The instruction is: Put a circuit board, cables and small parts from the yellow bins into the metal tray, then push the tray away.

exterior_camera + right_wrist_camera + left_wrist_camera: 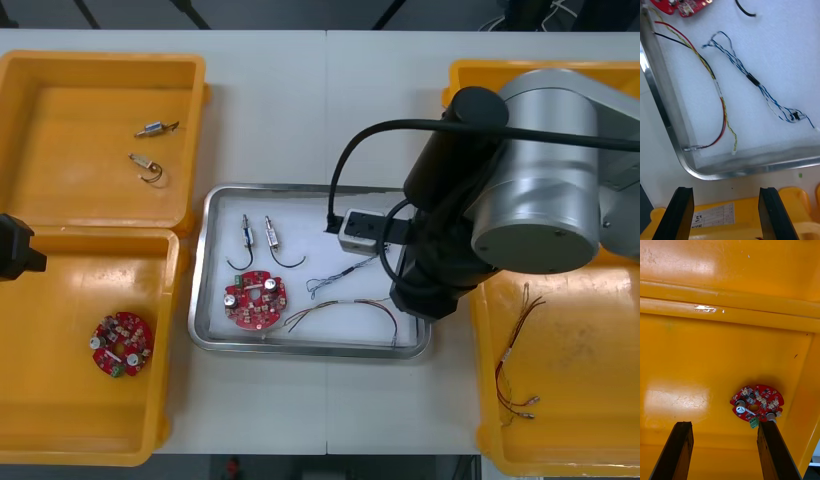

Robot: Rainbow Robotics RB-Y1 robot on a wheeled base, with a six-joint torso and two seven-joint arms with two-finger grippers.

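Observation:
The metal tray in the middle of the table is white inside. In it lie a red circuit board, two small metal parts, a blue and white cable and a red and yellow cable. My right arm hangs over the tray's right end. Its gripper is open and holds nothing, above that end of the tray. My left gripper is open above the near left bin, close to a second circuit board.
The far left bin holds two small metal parts. The near left bin holds the second board. Red and yellow cables lie in the near right bin. My right arm hides most of the far right bin.

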